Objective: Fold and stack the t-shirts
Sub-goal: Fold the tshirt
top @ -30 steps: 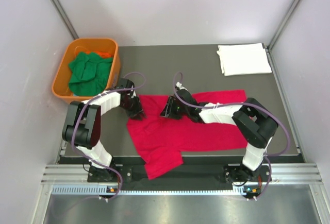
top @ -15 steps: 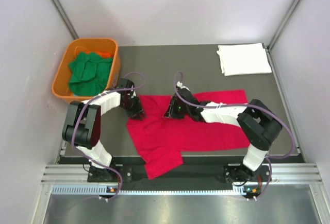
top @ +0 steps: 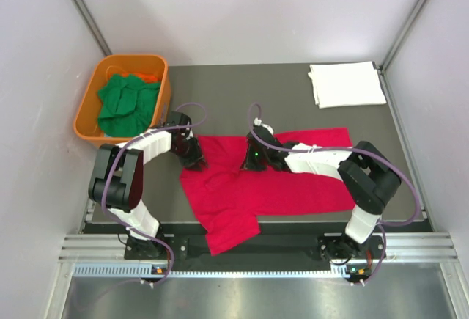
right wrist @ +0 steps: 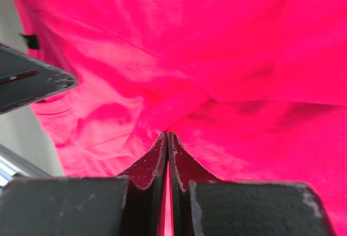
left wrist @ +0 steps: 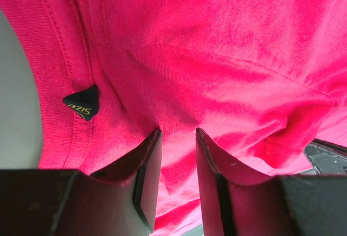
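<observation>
Three t-shirt colours on view

One red t-shirt (top: 278,187) lies rumpled across the near table (top: 242,92), one corner past its edge. One white t-shirt (top: 346,83) sits folded far right; green t-shirts (top: 126,103), count unclear, fill one orange tub (top: 83,106). Left claw (left wrist: 178,138) stands spread over red cloth; right claw (right wrist: 167,135), pressed together, is just above a red fold.

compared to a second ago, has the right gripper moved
Yes. In the top view the right gripper has slid a little rightward, away from the orange tub, and shut above the red t-shirt.
</observation>
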You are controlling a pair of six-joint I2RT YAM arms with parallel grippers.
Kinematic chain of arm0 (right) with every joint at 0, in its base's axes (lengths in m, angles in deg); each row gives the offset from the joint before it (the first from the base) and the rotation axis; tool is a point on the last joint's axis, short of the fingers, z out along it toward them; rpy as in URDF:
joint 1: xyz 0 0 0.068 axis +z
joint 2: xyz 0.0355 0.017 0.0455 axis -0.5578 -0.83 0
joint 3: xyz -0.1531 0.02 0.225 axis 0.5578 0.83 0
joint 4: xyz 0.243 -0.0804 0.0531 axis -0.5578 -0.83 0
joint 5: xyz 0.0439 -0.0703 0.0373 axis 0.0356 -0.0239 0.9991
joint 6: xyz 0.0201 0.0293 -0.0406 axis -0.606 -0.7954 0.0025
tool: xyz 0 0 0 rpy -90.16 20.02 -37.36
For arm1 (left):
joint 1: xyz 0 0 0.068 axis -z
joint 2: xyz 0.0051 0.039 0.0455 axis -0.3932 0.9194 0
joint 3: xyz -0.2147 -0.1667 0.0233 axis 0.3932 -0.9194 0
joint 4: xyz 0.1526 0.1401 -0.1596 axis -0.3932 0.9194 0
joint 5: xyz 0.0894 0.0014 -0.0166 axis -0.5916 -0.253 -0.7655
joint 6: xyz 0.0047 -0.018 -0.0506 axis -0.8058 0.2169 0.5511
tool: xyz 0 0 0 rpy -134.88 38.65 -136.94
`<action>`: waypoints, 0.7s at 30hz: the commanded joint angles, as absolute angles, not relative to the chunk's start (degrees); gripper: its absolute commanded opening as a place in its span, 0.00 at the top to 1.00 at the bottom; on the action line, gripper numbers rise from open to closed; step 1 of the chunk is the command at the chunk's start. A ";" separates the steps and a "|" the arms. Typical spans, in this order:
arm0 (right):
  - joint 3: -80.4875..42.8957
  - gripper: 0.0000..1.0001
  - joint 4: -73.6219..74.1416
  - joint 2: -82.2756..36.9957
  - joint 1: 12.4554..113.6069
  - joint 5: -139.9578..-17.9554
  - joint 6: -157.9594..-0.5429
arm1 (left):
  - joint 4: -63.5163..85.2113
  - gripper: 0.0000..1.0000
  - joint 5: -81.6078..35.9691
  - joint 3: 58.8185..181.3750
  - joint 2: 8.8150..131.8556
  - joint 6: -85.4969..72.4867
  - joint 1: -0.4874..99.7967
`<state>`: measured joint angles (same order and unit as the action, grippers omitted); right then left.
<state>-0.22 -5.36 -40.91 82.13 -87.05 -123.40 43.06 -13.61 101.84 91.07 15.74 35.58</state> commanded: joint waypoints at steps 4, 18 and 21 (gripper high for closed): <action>-2.14 1.00 -9.17 -37.54 82.24 -91.17 -121.83 | 44.15 0.62 -22.11 103.47 92.13 13.56 35.72; 1.11 0.78 -1.69 -40.08 83.30 -85.19 -126.13 | 44.07 0.62 -21.94 103.65 92.31 13.29 35.72; 1.99 0.71 -2.22 -39.82 83.56 -85.63 -129.64 | 44.15 0.62 -22.11 103.56 91.96 13.29 35.81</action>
<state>1.35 -4.49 -39.82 82.26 -86.00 -126.39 44.02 -18.28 103.28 91.11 14.78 36.00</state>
